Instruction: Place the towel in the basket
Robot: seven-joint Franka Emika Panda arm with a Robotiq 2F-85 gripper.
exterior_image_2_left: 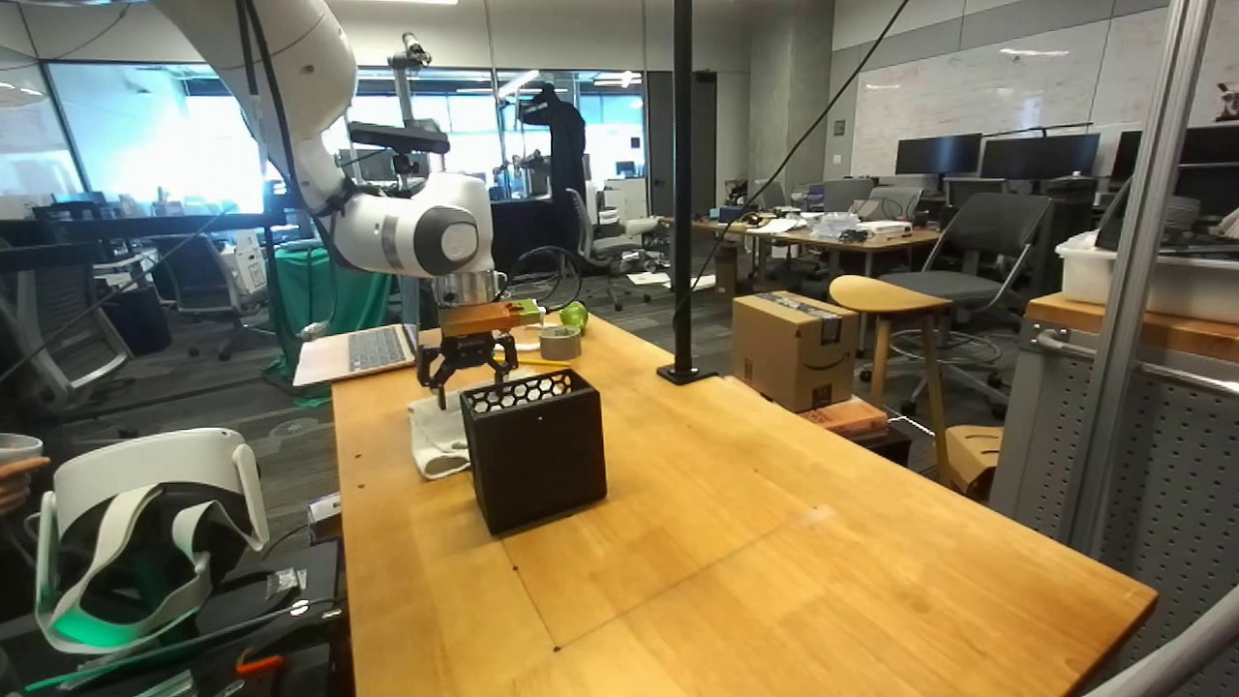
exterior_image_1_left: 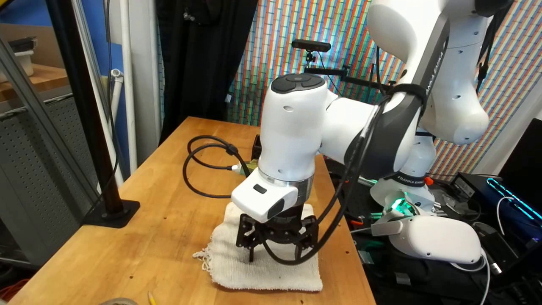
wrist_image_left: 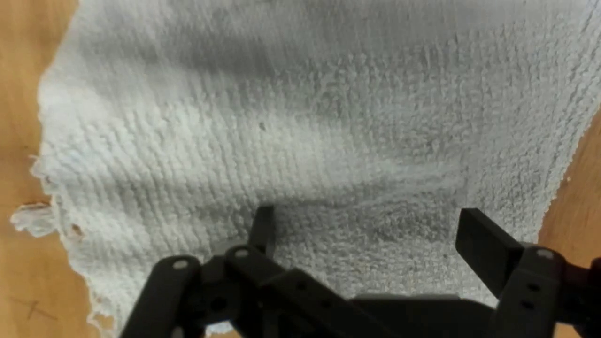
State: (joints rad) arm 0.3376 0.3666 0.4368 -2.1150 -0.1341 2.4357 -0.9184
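Black, two-fingered and pointed downward, the gripper (exterior_image_1_left: 275, 255) is held over a cream-white, fuzzy, fray-edged cloth towel (exterior_image_1_left: 264, 273), its jaws spread wide; whether the towel is touched cannot be told. Lightly wrinkled, the towel is spread on a honey-coloured wooden table (exterior_image_1_left: 169, 237), outside a black, box-shaped basket (exterior_image_2_left: 542, 460) with a honeycomb-pierced wall. The basket is stood upright near the towel, partly hiding it in an exterior view. On the towel's far side from the basket, a grey ring of tape (exterior_image_2_left: 559, 343) and a yellow pencil (exterior_image_1_left: 152, 299) are seen. Well apart from the towel, a slim black post (exterior_image_2_left: 683, 242) is set upright at the table's edge.
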